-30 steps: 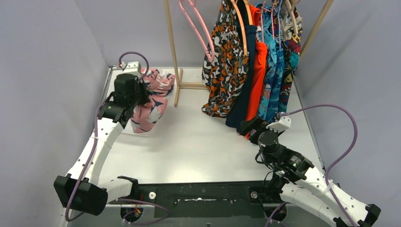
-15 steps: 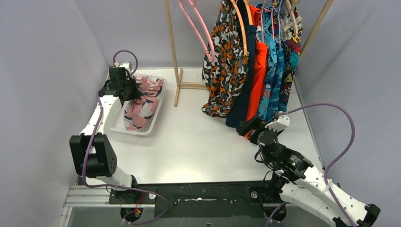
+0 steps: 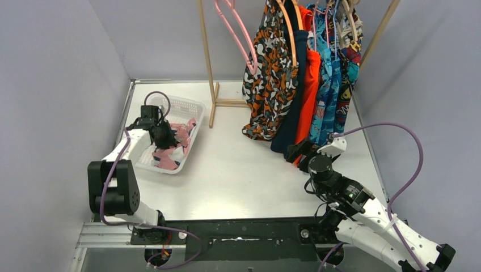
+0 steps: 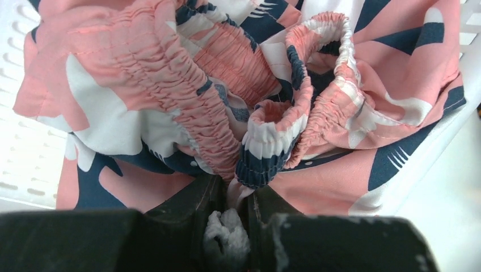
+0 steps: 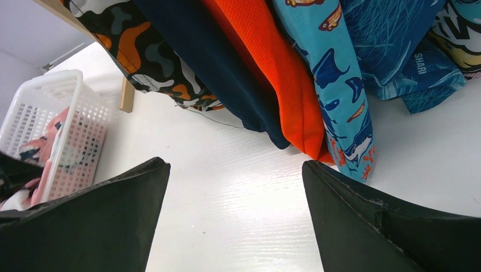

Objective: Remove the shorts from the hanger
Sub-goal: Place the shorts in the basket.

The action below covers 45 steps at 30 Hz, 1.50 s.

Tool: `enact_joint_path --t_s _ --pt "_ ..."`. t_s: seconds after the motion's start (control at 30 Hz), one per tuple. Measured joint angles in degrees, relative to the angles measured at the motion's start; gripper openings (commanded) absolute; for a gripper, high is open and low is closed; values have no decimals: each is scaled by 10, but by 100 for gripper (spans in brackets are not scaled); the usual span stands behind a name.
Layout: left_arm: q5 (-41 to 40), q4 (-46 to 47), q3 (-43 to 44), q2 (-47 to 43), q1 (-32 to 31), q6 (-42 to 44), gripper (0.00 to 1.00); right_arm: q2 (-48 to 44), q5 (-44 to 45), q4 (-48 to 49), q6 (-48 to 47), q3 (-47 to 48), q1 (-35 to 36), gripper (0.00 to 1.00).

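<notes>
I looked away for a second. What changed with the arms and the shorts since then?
The left gripper brought the pink shorts down into the white basket and still pinches their waistband. The right gripper stayed open near the hems of the hanging shorts, which have not moved.

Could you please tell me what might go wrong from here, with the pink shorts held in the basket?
1. The left gripper is shut on the pink shorts. Lifting before it opens could drag them back out, or tip the white basket.
2. The right gripper hangs open close to the tightly packed orange-red shorts and navy shorts. Closing there may catch two pairs at once.
</notes>
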Motion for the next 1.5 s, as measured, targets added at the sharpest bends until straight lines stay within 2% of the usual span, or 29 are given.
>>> enact_joint_path --t_s 0.17,0.37,0.47,0.67,0.8,0.9,0.93,0.97,1.07,1.17,1.2,1.23,1.43,1.5 --pt "-3 -29 -74 -105 -5 -17 0 20 0 3 -1 0 -3 91" --pt "-15 -46 -65 -159 -5 -24 0 37 -9 7 -2 0 -7 91" --pt "-24 -45 -32 -146 -5 -26 0 41 -11 7 -2 1 -8 91" --pt "-30 10 46 -52 -4 -34 0 43 -14 -3 4 17 -8 91" --pt "-12 59 40 10 -5 -35 0 30 -14 -17 21 17 -11 91" --pt "3 98 4 49 -5 -44 1 15 -14 -23 32 14 -11 91" --pt "9 102 -5 61 -5 -47 8 9 -14 -24 35 13 -11 91" --pt "14 106 -11 72 -5 -50 10 7 -14 -24 36 12 -12 91" --pt "20 114 -12 88 -5 -56 11 0 -13 -28 38 11 -12 91" --pt "26 115 -8 89 -5 -58 28 1 -12 -30 38 11 -12 91" --pt "27 114 -6 89 -5 -58 38 2 -12 -33 38 11 -12 91" --pt "27 114 -6 89 -5 -58 42 2 -12 -33 38 11 -12 91" --pt "17 93 -4 57 -5 -53 60 4 -12 -34 38 11 -14 91" --pt "8 80 3 35 -5 -48 62 7 -12 -34 38 11 -14 91"
